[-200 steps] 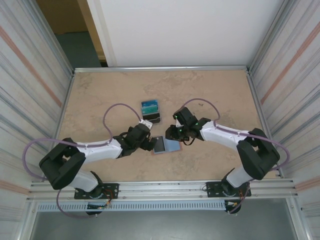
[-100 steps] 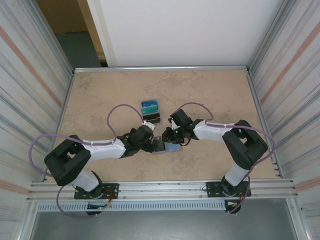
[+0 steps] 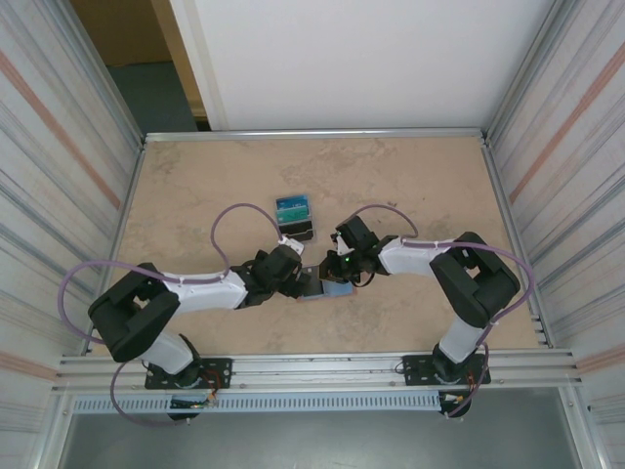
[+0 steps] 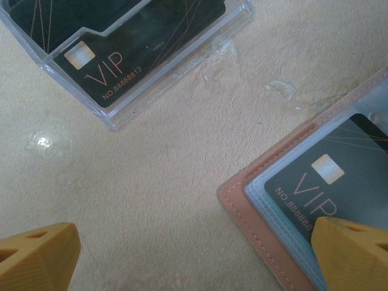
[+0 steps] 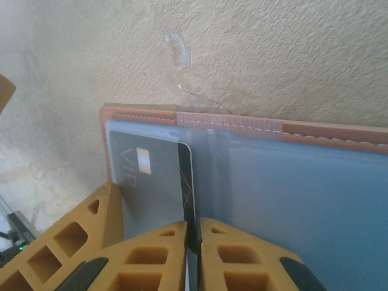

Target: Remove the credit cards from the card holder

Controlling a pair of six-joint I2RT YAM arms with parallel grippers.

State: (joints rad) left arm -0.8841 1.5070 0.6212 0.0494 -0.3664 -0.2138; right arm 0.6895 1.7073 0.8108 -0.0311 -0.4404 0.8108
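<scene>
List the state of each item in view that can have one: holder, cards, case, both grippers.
card holder: unfolded, flat on the table, inside facing up.
credit card: in the holder's clear sleeve, its edge between the right gripper's fingers.
clear case: on the table apart from the holder, another VIP card inside.
left gripper: open wide, one finger over the holder's corner.
right gripper: nearly closed around the card's edge.

The card holder [image 5: 254,127] is showing salmon pink with pale stitching and a blue-grey inside. The credit card [image 5: 148,194] is looking black, perhaps dark grey, with gold VIP lettering. The fingers [image 5: 151,254] are showing orange-yellow against the mottled beige table [image 5: 273,54].
</scene>
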